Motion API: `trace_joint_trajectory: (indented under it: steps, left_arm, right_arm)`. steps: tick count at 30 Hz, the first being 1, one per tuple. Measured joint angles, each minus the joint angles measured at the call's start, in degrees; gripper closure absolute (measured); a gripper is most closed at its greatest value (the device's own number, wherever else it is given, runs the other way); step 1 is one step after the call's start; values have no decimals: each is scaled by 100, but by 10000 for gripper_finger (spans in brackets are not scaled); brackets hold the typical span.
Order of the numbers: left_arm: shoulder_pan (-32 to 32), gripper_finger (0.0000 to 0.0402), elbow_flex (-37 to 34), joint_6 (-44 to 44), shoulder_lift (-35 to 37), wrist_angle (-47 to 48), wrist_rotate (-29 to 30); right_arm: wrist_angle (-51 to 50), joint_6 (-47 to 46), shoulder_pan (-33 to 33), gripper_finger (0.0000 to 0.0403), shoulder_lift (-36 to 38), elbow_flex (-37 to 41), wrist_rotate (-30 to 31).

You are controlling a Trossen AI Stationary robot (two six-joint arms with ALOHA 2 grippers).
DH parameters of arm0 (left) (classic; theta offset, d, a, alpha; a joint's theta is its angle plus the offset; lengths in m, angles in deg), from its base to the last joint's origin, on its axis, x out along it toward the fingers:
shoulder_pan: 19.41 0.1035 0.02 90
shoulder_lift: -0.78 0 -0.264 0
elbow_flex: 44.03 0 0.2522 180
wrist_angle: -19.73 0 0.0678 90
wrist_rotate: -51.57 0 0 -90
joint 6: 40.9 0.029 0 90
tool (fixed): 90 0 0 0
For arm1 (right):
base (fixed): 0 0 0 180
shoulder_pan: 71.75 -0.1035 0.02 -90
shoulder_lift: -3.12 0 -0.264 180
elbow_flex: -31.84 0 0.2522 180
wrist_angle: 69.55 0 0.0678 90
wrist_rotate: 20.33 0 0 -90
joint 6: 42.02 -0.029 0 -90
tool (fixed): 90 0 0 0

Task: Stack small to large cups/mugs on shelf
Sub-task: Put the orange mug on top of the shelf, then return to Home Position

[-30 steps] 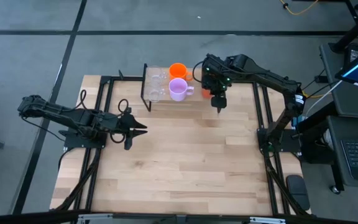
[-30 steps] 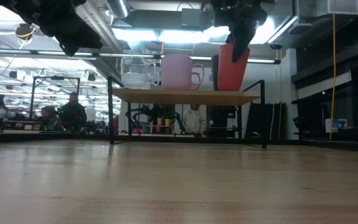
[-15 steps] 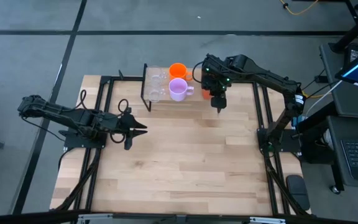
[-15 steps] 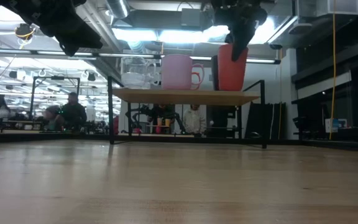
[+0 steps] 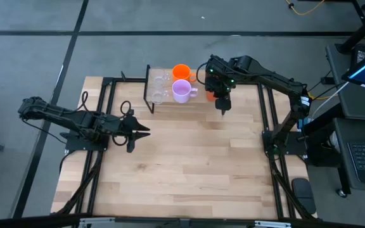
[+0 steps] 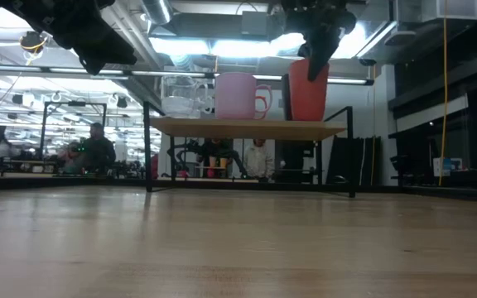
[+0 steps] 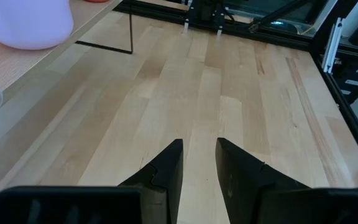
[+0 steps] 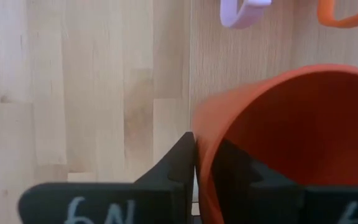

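The placing of the red cup point(image 6: 308, 89) on the shelf point(image 6: 247, 127) appears to be the step in hand. In the low view the cup is seen right of centre in the upper part of the frame, standing on the shelf board to the right of the lilac mug point(image 6: 238, 95). The right gripper point(image 8: 199, 163) is set over the cup's rim: in the right wrist view one finger is seen outside the wall and the other inside. The wall is straddled closely, yet whether it is gripped or already let go cannot be told.

In the high view the glass cups point(image 5: 158, 86), the orange mug point(image 5: 181, 70) and the lilac mug are lined along the shelf at upper centre.

The left gripper point(image 7: 199, 163) is held at the left of the table point(image 5: 189, 164), empty, its fingers a little apart.

Next, a full release is probably called for, then a straight lift clear of the rim, so that the cup is not tipped or dragged off the shelf edge.
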Motion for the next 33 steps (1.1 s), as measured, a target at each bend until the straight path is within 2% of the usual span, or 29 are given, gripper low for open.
trace_joint_trajectory:
  steps: [18, 27, 33]
  left_arm:
    - [-1, 312, 0, 1, 0, 24, 0]
    - [1, 312, 0, 1, 0, 22, 0]
    - [1, 312, 1, 1, 0, 22, 0]
  right_arm:
    - [21, 16, 0, 344, 0, 0, 53]
    - [34, 25, 0, 259, 0, 0, 59]
    - [37, 26, 0, 223, 12, 0, 59]
